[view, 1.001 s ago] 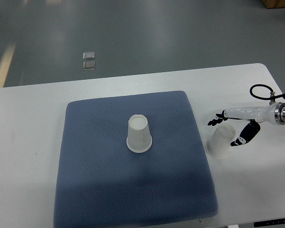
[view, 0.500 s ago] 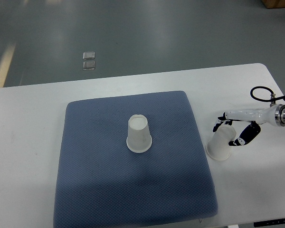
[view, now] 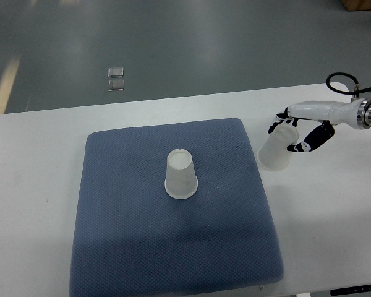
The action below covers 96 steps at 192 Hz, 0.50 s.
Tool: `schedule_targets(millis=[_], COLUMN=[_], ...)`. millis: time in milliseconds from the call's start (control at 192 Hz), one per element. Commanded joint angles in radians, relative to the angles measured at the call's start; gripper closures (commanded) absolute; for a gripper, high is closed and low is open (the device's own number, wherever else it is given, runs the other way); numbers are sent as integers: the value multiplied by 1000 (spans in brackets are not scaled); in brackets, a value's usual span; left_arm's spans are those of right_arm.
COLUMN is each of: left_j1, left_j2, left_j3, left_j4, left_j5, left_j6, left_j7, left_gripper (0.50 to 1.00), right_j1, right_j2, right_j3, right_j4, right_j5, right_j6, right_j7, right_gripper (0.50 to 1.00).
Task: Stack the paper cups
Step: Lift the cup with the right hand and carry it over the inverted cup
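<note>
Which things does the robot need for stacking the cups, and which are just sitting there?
Needed for the job:
- the paper cup held tilted in the right robot hand, cup at
- the upside-down paper cup on the mat

Just sitting there:
- the blue mat
- the white table
- the small clear thing on the floor, too small to tell what it is

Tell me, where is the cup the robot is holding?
In the top view, the held paper cup is on the right, gripped by the right hand, tilted just past the blue mat's right edge.
</note>
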Motion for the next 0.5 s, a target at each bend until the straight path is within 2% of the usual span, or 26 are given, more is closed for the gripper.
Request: schedule_targets(millis=[0, 203, 495], left_j1=[0, 0, 0], left_j2=[0, 0, 0], left_j3=[0, 0, 0], left_j4=[0, 0, 0], left_j5=[0, 0, 0], left_j6=[0, 0, 0], left_j7=[0, 0, 0], left_gripper=[500, 500, 500], right_j1=[82, 245, 308], right_j2=[1, 88, 203], right_j3=[0, 0, -9], right_j4=[0, 2, 12], right_j5=[36, 130, 161], right_j6=[30, 107, 142], right_j7=[-5, -24, -38], right_gripper=[875, 877, 875])
